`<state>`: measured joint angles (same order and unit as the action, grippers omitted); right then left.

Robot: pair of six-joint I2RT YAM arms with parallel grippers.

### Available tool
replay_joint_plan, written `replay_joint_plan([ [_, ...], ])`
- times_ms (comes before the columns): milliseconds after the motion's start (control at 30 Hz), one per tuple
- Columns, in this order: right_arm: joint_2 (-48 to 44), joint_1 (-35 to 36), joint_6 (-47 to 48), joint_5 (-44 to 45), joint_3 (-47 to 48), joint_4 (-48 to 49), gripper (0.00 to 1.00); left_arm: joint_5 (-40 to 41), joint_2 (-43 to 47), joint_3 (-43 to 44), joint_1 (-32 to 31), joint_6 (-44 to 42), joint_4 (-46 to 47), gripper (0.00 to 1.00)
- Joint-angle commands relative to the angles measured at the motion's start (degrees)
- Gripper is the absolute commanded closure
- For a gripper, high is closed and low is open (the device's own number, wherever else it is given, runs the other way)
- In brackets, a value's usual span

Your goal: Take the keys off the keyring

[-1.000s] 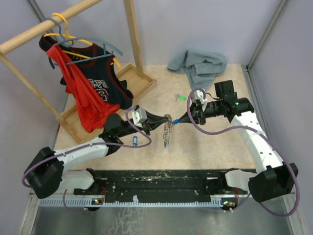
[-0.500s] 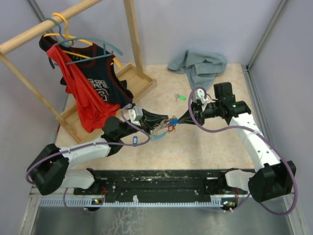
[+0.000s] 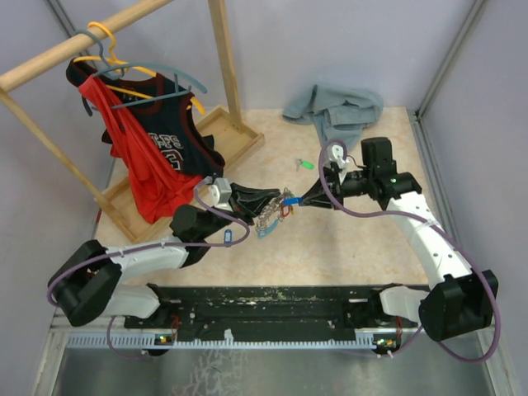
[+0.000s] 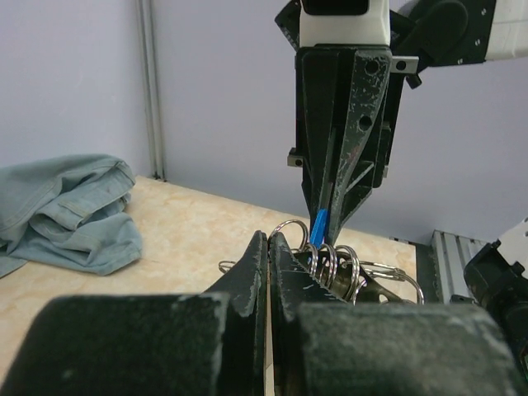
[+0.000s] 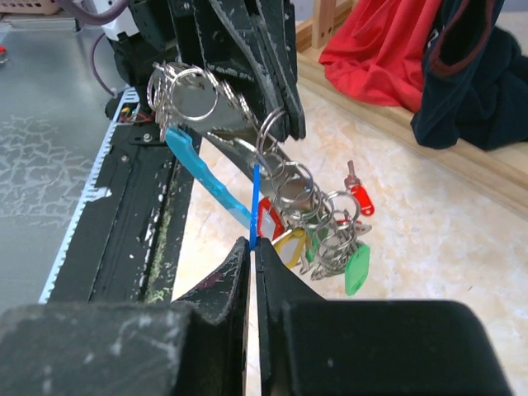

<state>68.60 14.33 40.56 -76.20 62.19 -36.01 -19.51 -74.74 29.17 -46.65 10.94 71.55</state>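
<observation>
The keyring (image 5: 290, 185) is shiny metal, its key tags (image 5: 356, 272) glossy plastic (the jaws scuffed matt black).

The left fingers (image 4: 252, 272) and right fingers (image 5: 235, 276), both pressed together, point at each other, tips nearly meeting.

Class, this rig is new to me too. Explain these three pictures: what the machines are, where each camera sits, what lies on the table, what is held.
Two robot arms are bolted at the table's near edge. One picture looks down from above and behind them; the other two come from a camera on each wrist. The left gripper is shut on the keyring, from which keys and coloured tags dangle. The right gripper pinches a thin blue tag on that bunch. On the table lie a grey-blue cloth and a small green tag; a wooden rack holds a dark jersey.
</observation>
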Motion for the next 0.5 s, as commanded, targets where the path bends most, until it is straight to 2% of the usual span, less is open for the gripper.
replay_joint_plan([
  [0,-1.44,-0.18,-10.34,-0.75,-2.63,9.73,0.95,5.66,-0.98,-0.97,-0.45,3.09,11.01,1.0],
  [133,-1.38,0.2,-15.76,-0.18,-4.45,15.03,0.93,7.35,-2.47,-0.97,-1.03,4.01,13.7,1.0],
  [333,-1.14,1.9,-17.26,0.29,-5.41,16.94,0.92,12.32,-4.49,-0.96,-3.25,4.05,17.84,1.0],
  [467,-1.35,2.0,-17.16,0.31,-4.63,16.05,0.85,14.89,-4.96,-1.76,-3.77,4.81,21.11,1.0],
])
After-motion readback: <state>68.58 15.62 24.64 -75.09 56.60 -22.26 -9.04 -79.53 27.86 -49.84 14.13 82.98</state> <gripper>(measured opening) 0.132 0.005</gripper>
